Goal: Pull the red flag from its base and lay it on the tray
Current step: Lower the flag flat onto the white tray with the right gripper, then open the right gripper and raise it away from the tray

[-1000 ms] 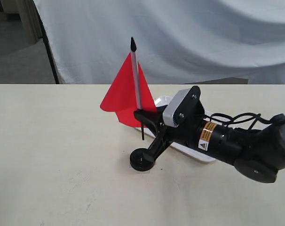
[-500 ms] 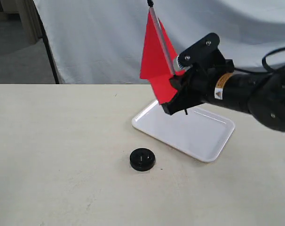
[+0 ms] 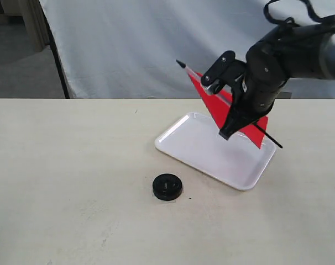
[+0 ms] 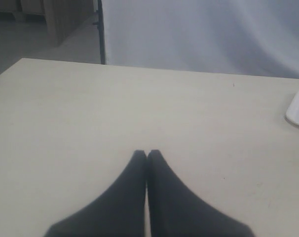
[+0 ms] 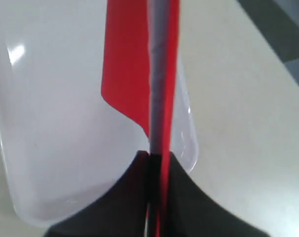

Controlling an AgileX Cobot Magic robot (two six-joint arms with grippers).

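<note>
As it hangs above tray point(image 3: 192, 142), right pincer point(image 5: 149, 157) pinching red flag point(image 3: 213, 99)

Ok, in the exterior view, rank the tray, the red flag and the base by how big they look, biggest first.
1. the tray, largest by area.
2. the red flag, partly hidden behind the right gripper; its pole looks about as long as the tray.
3. the base, clearly smallest.

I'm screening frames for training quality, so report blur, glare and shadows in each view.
Exterior view: evenly lit and sharp, only a faint shadow under the base. Left wrist view: the shut left gripper is a soft, dark blur; the table behind is clearer. Right wrist view: the red flag is out of focus near the lens, and the tray shows a small glare spot.
</note>
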